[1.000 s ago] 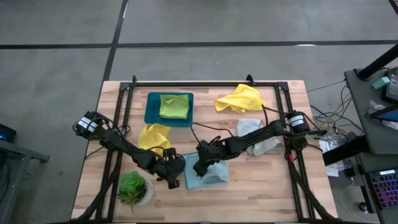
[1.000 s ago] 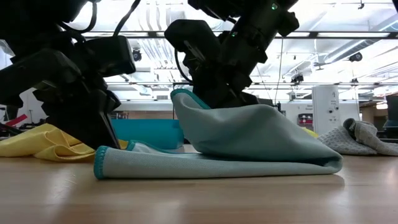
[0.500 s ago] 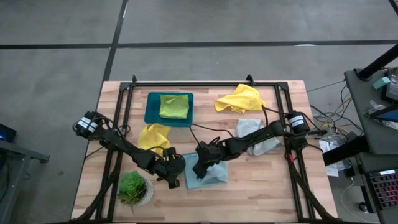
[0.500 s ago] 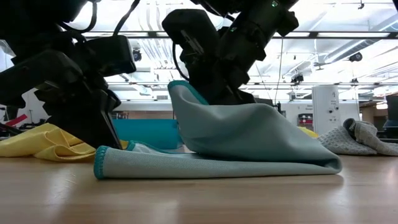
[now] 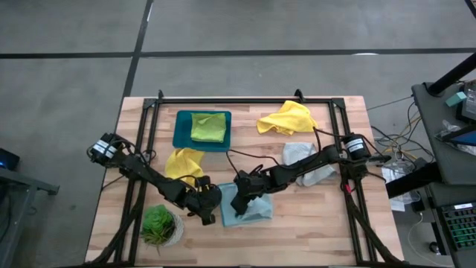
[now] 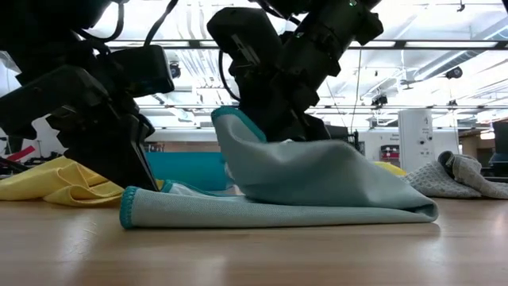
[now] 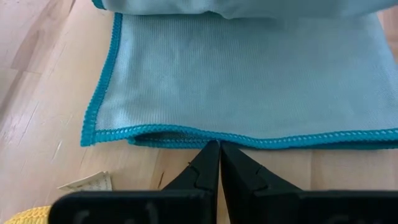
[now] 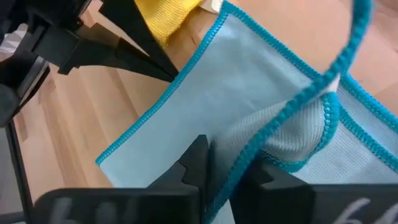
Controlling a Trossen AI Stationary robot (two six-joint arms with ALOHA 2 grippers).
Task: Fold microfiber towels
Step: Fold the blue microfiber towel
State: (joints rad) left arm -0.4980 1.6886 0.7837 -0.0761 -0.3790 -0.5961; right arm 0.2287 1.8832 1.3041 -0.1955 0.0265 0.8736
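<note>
- A robotics lab or test hall: a wooden table [image 5: 312,223] in a black frame stands on a bare grey floor [image 5: 67,52].
- Right edge, high view: a desk with cables [image 5: 398,138] and a keyboard [image 5: 461,227].
- Low view background: a wide open room under ceiling light strips [image 6: 429,24].

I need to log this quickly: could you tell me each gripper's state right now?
Left gripper: shut, tips at the light blue towel's edge, holding nothing.
Right gripper: closed on that towel's hem.

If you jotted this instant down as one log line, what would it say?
step: folding light blue towel | right gripper: pinching its teal hem, edge lifted | left gripper: shut, tips at the towel's edge on table | lime green towel: in teal tray
</note>
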